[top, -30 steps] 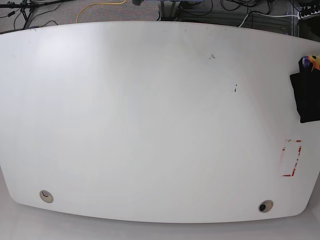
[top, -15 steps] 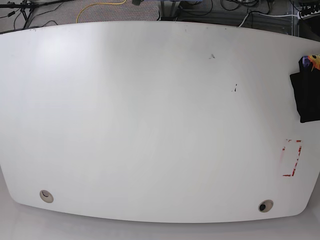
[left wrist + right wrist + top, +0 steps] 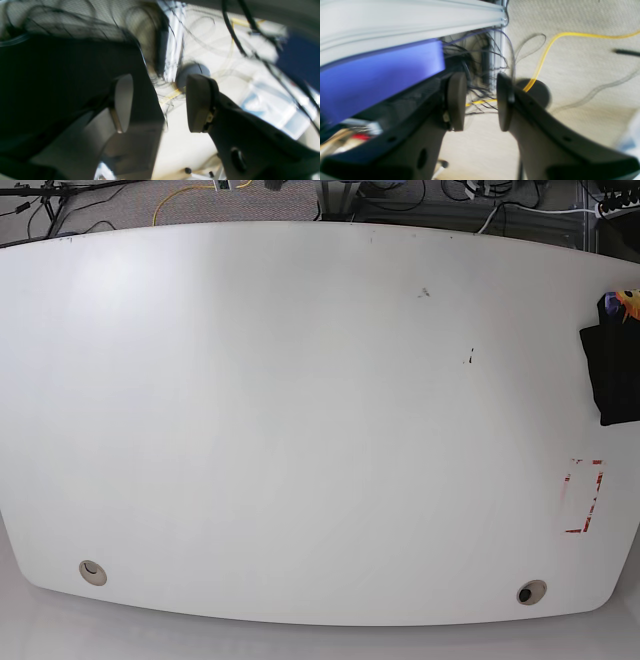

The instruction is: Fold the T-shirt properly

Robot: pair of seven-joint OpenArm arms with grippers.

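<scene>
Black cloth T-shirt (image 3: 612,375) lies at the right edge of the wide white oval worktop (image 3: 300,430) in the base view, cut off by the frame, with a small orange and multicolour print showing at its upper corner. Nearer along that same edge, a rectangle of red tape marks (image 3: 583,497) sits on the worktop surface, apart from the shirt. Two round cable holes, one grey (image 3: 92,572) near the front left and one darker (image 3: 531,592) near the front right, sit close to the front rim. Only the tips of both grippers show at the top edge of the base view.

Both wrist cameras look away from the worktop, and their pictures are blurred. The left gripper (image 3: 160,102) has its jaws partly open, with nothing between them; a large dark shape fills the view beside one finger, and tangled cables and pale floor lie beyond. The right gripper (image 3: 480,101) has its jaws parted by a narrower gap, also holding nothing. Beyond it are beige carpet, a yellow cable (image 3: 545,53) curving across the floor, a knot of thin dark wires, a blue panel (image 3: 382,72), and a pale metal rail above.
</scene>
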